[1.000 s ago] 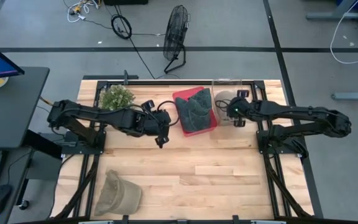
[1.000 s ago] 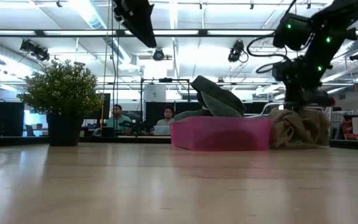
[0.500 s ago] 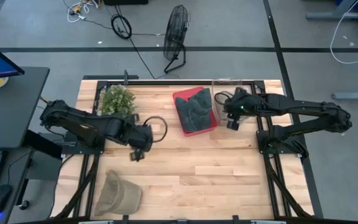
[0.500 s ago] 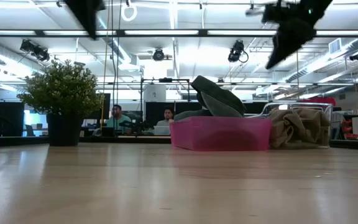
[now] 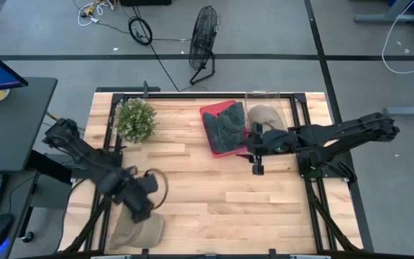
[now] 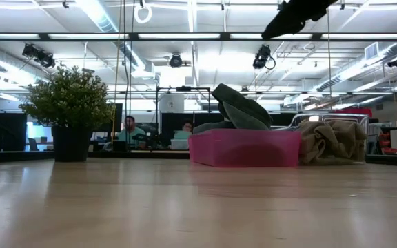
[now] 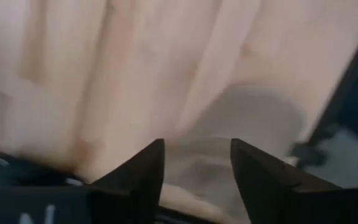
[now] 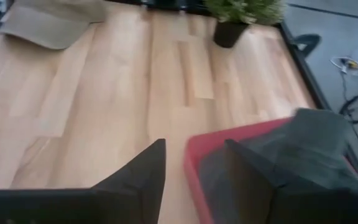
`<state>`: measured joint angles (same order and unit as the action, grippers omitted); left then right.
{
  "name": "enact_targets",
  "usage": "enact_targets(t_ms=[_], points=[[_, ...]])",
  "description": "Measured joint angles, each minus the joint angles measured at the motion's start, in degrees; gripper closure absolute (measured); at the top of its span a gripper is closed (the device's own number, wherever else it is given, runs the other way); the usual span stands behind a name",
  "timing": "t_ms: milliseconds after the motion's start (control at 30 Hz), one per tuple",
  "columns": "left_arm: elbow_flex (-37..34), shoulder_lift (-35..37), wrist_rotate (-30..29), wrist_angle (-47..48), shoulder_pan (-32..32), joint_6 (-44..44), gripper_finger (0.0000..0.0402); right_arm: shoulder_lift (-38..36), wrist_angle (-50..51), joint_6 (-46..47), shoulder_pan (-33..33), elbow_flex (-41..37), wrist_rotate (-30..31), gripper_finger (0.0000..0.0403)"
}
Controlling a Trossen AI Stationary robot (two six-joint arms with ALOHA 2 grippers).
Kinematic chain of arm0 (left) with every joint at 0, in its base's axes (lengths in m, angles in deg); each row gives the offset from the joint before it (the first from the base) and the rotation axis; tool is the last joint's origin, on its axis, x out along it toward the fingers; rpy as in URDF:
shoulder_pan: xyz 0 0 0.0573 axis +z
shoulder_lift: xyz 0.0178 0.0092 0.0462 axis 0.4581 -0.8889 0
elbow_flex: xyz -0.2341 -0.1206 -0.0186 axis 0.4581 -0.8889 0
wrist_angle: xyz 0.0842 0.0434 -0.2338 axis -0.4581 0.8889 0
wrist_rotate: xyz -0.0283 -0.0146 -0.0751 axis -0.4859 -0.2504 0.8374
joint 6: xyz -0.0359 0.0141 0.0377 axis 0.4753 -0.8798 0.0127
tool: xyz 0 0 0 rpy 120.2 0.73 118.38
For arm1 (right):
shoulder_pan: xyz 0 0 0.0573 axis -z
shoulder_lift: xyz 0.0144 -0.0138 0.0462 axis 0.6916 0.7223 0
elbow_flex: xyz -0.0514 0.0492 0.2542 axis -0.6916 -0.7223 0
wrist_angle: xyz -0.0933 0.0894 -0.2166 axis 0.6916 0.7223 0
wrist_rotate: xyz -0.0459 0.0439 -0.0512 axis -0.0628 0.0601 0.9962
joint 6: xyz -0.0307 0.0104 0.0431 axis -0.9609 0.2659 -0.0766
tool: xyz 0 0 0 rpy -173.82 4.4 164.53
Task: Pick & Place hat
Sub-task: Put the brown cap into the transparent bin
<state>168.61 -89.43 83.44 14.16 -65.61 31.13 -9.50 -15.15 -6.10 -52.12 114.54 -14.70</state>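
A tan hat (image 5: 136, 227) lies flat on the table near its near left corner. My left gripper (image 5: 141, 204) is open over the hat's far edge. The left wrist view shows the hat (image 7: 241, 124) past the open fingers (image 7: 197, 155). A dark green hat (image 5: 226, 124) sits in a red bin (image 5: 208, 114) at the far middle of the table. My right gripper (image 5: 256, 164) is open above bare wood just near of the bin's right corner. In the right wrist view it (image 8: 194, 152) looks over the red bin (image 8: 229, 134) and the dark hat (image 8: 312, 140).
A clear bin (image 5: 284, 101) holding tan cloth (image 5: 266, 115) stands right of the red bin. A potted plant (image 5: 136, 119) stands at the far left. The middle and near right of the table are bare wood. People sit in the room beyond (image 6: 131, 131).
My left gripper has swung from beside the red bin toward the table's near left corner and now stands over the tan hat. My right gripper has left the clear bin and moved toward the near edge and slightly left, past the red bin's corner. Hats and bins stayed put.
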Motion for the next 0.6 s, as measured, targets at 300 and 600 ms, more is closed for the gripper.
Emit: enact_targets(t_ms=[300,600], points=[[-9.5,-0.2,-0.4,-17.1,-15.3,30.4,0.0178,6.2,-2.0,-0.1,-3.6,0.0,0.1,0.0236],[-21.0,-0.2,-0.5,-22.9,-22.6,50.7,0.0177,10.5,-3.5,-0.1,-4.5,0.0,0.6,0.0236]])
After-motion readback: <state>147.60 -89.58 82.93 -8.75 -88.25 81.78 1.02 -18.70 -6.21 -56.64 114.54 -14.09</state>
